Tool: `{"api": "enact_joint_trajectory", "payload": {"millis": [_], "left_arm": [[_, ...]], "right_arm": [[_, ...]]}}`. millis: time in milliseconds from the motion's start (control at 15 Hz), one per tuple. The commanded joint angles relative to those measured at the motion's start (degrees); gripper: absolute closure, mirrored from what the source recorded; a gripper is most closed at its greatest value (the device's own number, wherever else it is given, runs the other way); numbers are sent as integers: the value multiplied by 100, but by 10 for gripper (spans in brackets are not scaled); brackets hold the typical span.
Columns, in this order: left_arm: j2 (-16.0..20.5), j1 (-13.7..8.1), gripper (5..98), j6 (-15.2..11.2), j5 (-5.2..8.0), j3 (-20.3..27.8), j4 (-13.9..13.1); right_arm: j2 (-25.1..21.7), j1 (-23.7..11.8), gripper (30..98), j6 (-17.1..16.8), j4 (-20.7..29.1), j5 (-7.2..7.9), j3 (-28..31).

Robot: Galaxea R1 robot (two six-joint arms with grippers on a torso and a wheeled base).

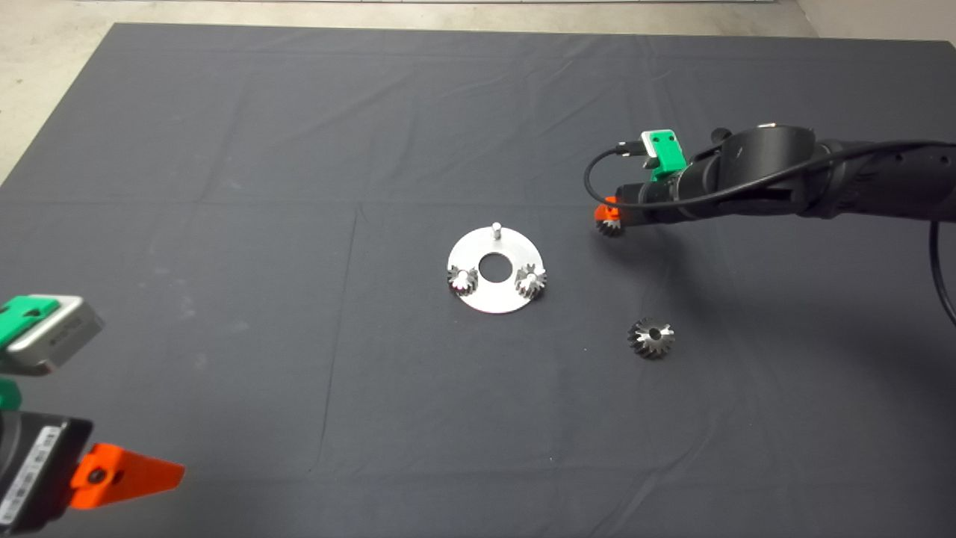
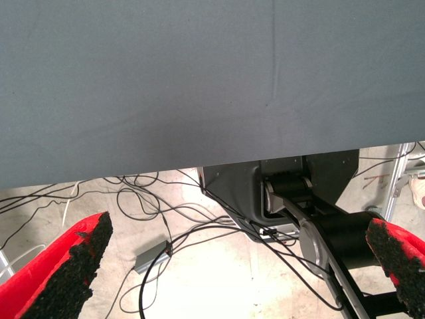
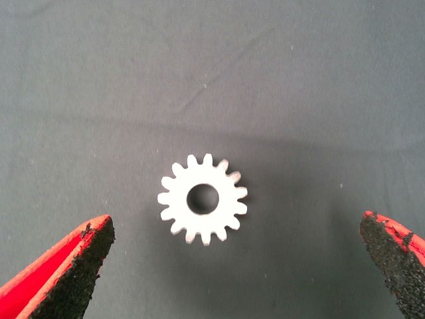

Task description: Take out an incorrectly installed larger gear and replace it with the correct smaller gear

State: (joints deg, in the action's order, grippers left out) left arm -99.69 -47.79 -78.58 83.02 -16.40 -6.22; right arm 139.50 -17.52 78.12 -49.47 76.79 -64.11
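Observation:
The larger gear, shiny with flared teeth, lies loose on the mat to the right of and nearer than the round silver plate. The plate's far peg is bare. The smaller gear lies flat on the mat to the right of the plate. My right gripper hovers directly over it. In the right wrist view this gear sits between the wide-open fingers, untouched. My left gripper is parked open at the lower left.
Two small bright gears sit on the plate's two near pegs. The left wrist view shows the mat's edge, the floor with cables and the robot's base.

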Motion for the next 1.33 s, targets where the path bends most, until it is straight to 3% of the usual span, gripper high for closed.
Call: {"api": "enact_joint_trajectory", "payload": {"millis": [0,467,800,933,1267], "left_arm": [[-29,32,54,-8,35,68,-64],[-29,111,54,9,30,68,-64],[-29,111,54,9,30,68,-64],[-29,111,54,1,30,68,-64],[-18,129,54,1,30,68,-64]], "right_arm": [[-23,94,307,37,-409,-111,-3],[-14,266,307,17,-809,-111,6],[76,266,331,13,-871,-278,-87],[100,266,385,37,-871,-287,-126],[100,292,430,37,-871,-294,-161]]}}
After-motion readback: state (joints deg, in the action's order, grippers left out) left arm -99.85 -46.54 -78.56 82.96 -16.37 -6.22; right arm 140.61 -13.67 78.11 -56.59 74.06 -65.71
